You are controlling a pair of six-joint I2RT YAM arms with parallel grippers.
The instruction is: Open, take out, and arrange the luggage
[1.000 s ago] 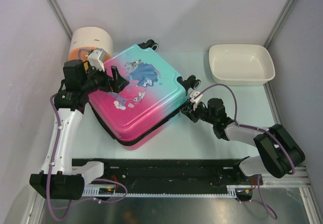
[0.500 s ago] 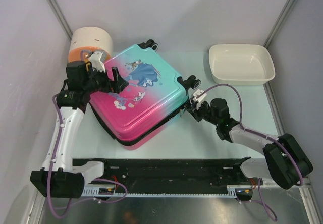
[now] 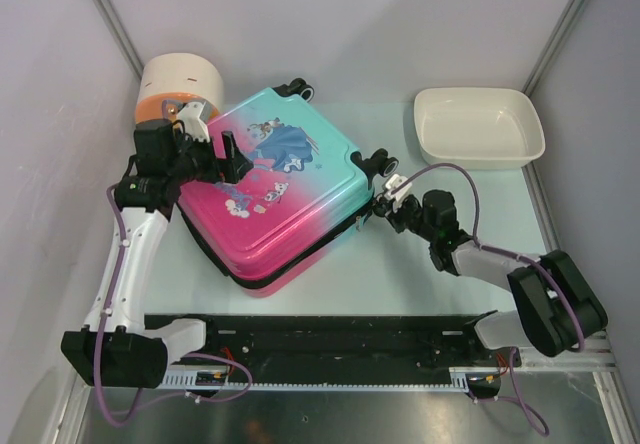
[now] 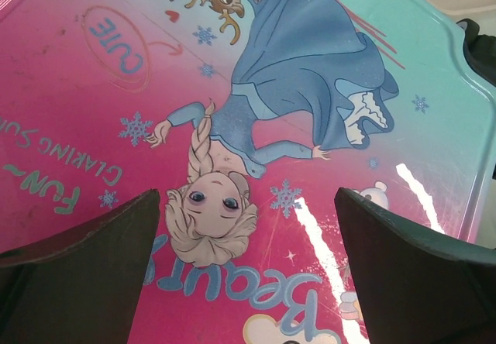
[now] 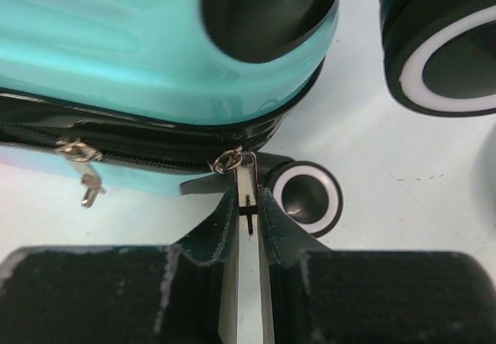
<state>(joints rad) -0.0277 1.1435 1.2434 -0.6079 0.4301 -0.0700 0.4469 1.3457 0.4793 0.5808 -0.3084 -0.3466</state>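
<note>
The luggage lies flat on the pale table, printed lid up. It sits left of centre in the top view and is turned on the diagonal, with the teal end toward the upper right and the pink end toward the lower left. The lid is down on the lower shell. Your left claw hangs over the pink-to-teal lid near its upper left edge with its jaws spread wide. In the left wrist view the two dark fingers frame the princess print with nothing between them; you cannot tell whether the tips touch the shell. Your right claw is at the luggage's right corner, just below the wheels. In the right wrist view its fingertips are pressed together on a metal zip pull hanging from the black zip band. A second pull dangles free further left along the same band. A small white-ringed wheel sits just right of the pinched pull. A white basin stands at upper right, well apart from the luggage. A cream-and-orange rounded container stands at upper left, close to the luggage's upper left edge.
</note>
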